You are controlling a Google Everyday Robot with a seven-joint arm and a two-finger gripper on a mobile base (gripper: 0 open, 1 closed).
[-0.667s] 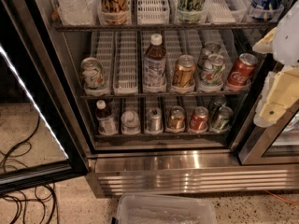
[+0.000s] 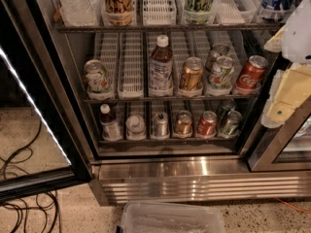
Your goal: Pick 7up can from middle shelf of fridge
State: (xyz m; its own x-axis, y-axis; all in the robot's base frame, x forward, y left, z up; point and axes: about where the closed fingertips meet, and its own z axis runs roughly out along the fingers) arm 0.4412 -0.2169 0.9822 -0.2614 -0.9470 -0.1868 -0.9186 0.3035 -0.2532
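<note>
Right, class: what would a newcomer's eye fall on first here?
The open fridge fills the view, a tall brown bottle standing mid-row on its middle shelf. A red Coca-Cola can stands at that shelf's right end, near the cream pincer at the picture's right edge.

7up can [image 2: 96, 76]: white and green with a small red mark and silver top, stands upright at the left front of the middle shelf [image 2: 132, 99] of the fridge [image 2: 170, 171], well apart from the gripper [image 2: 286, 98] at the right edge.

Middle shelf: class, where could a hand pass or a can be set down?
Free: the empty lane tray between the leftmost can and the bottle. Crowded: bottle rightward to the Coca-Cola can. The gripper hangs at the right edge.
</note>
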